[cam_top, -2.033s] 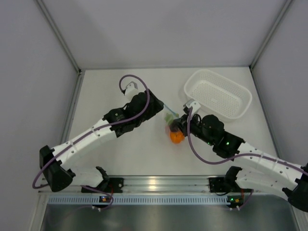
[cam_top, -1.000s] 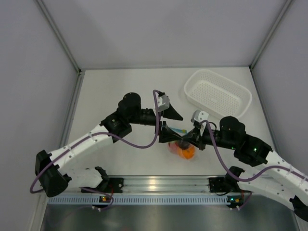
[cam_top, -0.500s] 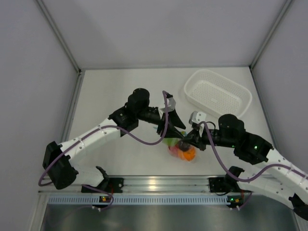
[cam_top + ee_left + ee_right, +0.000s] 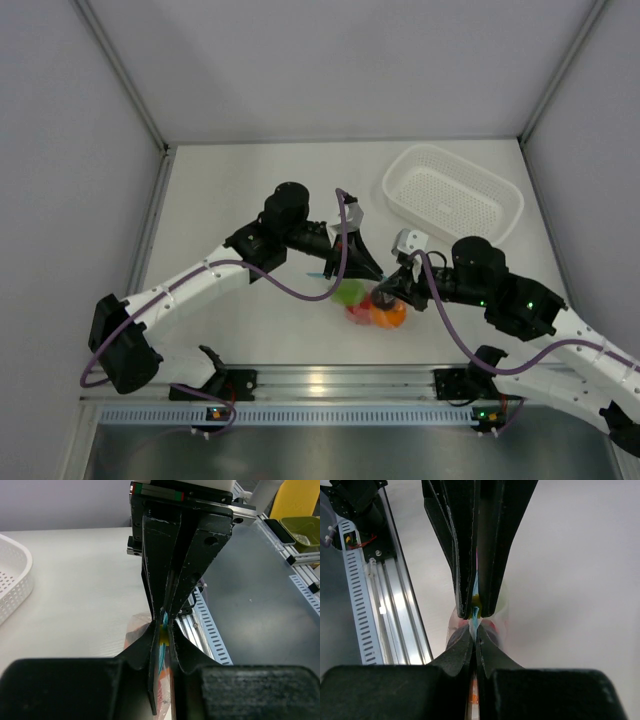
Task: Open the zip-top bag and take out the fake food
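Since a second ago your left gripper (image 4: 368, 268) has swung in against the right one and drawn down from wide to a narrow pinch. The right gripper (image 4: 392, 288) has stayed clamped the whole time. Both now meet nose to nose over the table (image 4: 230, 190), toward its near edge.

Each wrist camera shows you the same thing. Your own fingers are pressed almost together with the teal zip strip (image 4: 161, 652) caught in the slit between them. The other arm's fingers close on that strip from the opposite side. Read both as holding the mouth of the zip-top bag (image 4: 372, 306). You cannot tell from these views whether each one has only its own lip.

The relation to work from is this. The pouch body lies just nearward of the two grips, with the fake food (image 4: 388, 316) bunched inside it. The green piece (image 4: 349, 293) sits on the left arm's side. The grips face each other along a line running from far-left to near-right. Neither arm is nearer, since both are already on the strip. To part the zip you would likely draw each arm straight back along its own approach, away from its partner. The white basket (image 4: 450, 195) stands well apart at the far right.
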Available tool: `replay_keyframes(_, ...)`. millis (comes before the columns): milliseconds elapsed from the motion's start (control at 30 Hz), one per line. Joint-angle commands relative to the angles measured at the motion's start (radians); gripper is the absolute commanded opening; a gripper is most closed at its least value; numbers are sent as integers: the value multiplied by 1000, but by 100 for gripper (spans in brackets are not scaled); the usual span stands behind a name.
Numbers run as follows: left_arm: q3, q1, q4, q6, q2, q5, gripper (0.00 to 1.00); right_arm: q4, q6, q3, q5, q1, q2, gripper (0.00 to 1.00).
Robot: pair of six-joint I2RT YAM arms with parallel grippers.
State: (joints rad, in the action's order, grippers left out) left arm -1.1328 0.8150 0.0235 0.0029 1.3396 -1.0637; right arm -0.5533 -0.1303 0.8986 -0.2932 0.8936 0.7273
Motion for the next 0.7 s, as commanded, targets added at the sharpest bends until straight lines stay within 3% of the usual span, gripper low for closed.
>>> replay_keyframes(0, -28, -7, 21, 14, 3, -48, 12, 50, 3, 57, 45, -7, -25, 0)
replay_keyframes(167, -24, -30, 12, 23, 0, -62, 0, 75, 34, 46, 118, -7, -54, 0)
replay_keyframes(667, 11, -132, -85, 109, -25, -76, 0, 147, 123, 17, 221, -8, -164, 0)
